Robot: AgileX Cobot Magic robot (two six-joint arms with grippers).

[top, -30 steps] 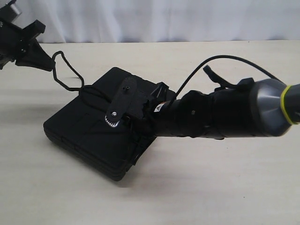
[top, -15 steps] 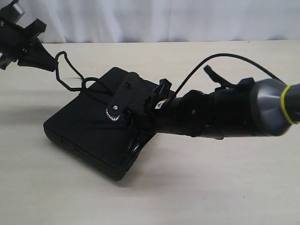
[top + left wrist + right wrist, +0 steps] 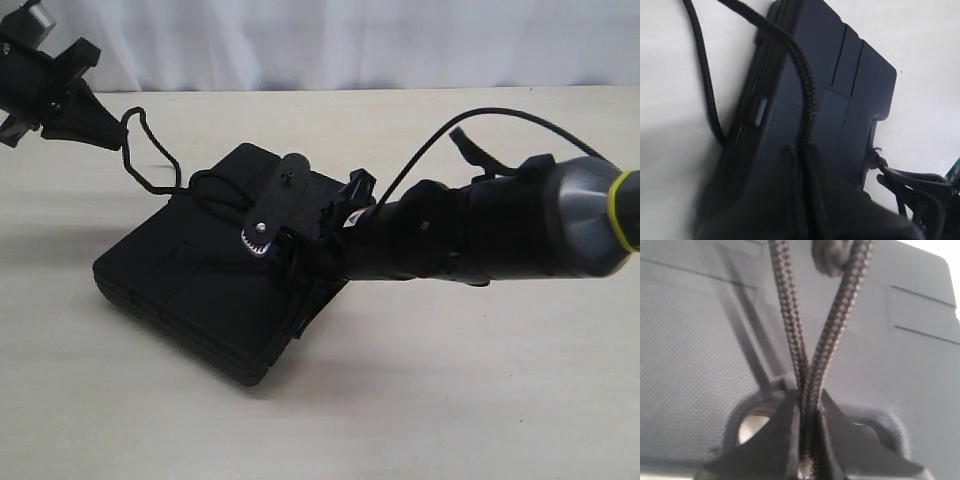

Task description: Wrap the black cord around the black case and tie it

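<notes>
Two robot arms work a braided black cord (image 3: 150,170) over a flat black case (image 3: 180,290) lying at the left centre of a pale counter (image 3: 450,400), lid side up. The left hand (image 3: 108,135), raised at the upper left of the exterior frame and well clear of the case, is clamped shut on a single strand. That strand drops from it in a slack curl to the counter beside the case's far corner and then climbs onto the lid. The right hand (image 3: 262,243), reaching in from the right of the frame, sits low at the handle edge of the case with its jaws pinched tight on two strands of the cord that run side by side into the grip. Its wrist camera shows the pair spreading apart beyond the jaws toward a dark lump (image 3: 832,255) that looks like a knot or crossing taking shape. The work appears to be in its tying stage: cord lies across the top of the case and both hands hold it, yet the slack at the left suggests nothing is cinched. Whether the cord passes under the case cannot be told from these views. What seems left is to draw the strands taut so the knot seats on the lid, then let go
</notes>
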